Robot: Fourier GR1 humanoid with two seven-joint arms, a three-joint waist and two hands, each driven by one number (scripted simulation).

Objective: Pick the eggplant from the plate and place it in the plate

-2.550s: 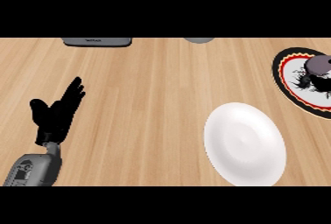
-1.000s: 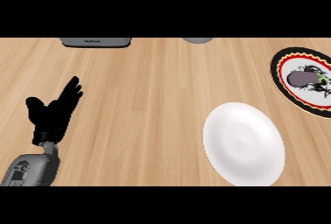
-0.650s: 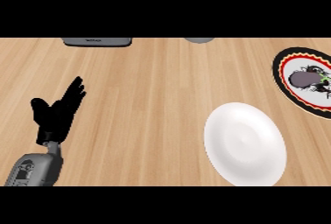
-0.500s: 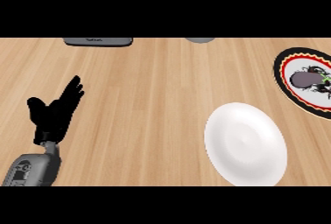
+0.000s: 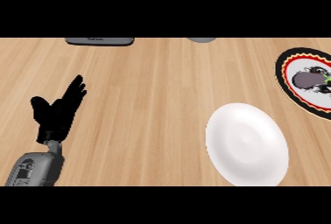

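Eggplant (image 5: 305, 79) lies on the patterned plate (image 5: 286, 83) at the right edge, with dark shapes around it I can't identify. White plate (image 5: 245, 143) nearby holds nothing, so the move to it remains to be done. Left hand (image 5: 58, 113) rests open, fingers straight; right hand not visible

Setting: a kitchen. The work surface is a light wood-grain desk (image 5: 155, 87) filling the frame. Tableware is present: a plain white plate (image 5: 247, 143) at lower right and a patterned plate (image 5: 288, 83) with a black, red and yellow rim at the right edge. A dark grey flat object (image 5: 100, 40) lies at the upper left edge.
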